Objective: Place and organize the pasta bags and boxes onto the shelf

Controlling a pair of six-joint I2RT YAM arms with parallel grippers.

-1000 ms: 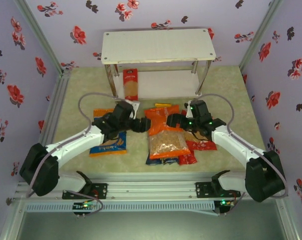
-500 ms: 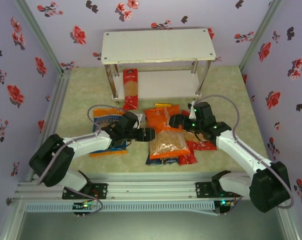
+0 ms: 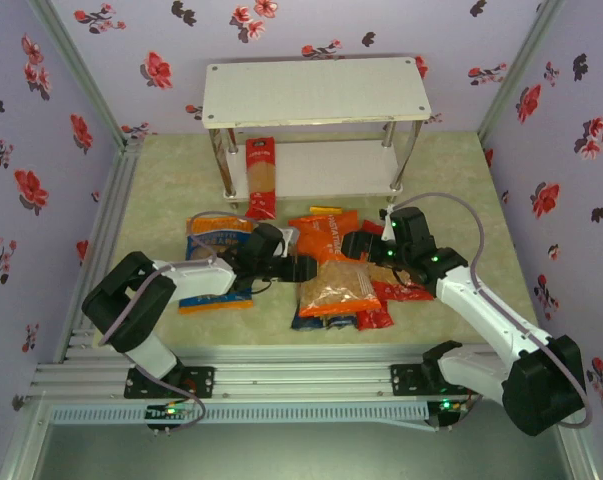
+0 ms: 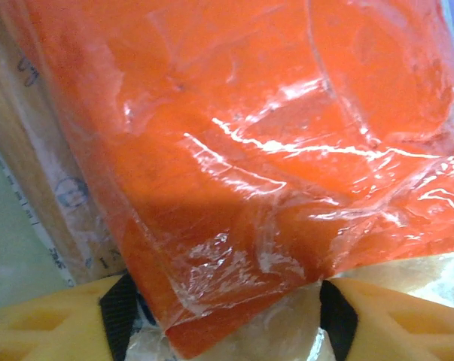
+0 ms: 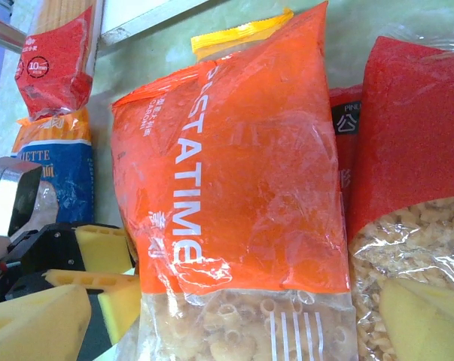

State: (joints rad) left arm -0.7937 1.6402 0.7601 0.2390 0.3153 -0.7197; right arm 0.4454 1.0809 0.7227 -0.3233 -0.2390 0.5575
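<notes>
Bright, even light, soft shadows only. White glare streaks across the orange bag [image 4: 211, 90], kinda blurry up close, darker patch near its lower edge.

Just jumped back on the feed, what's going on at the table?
Both arms are at the orange bag, which lies flat before the shelf. The left gripper has its open jaws around the bag's left edge; the right gripper sits open over its right side. One red spaghetti pack leans at the shelf's lower tier.
</notes>
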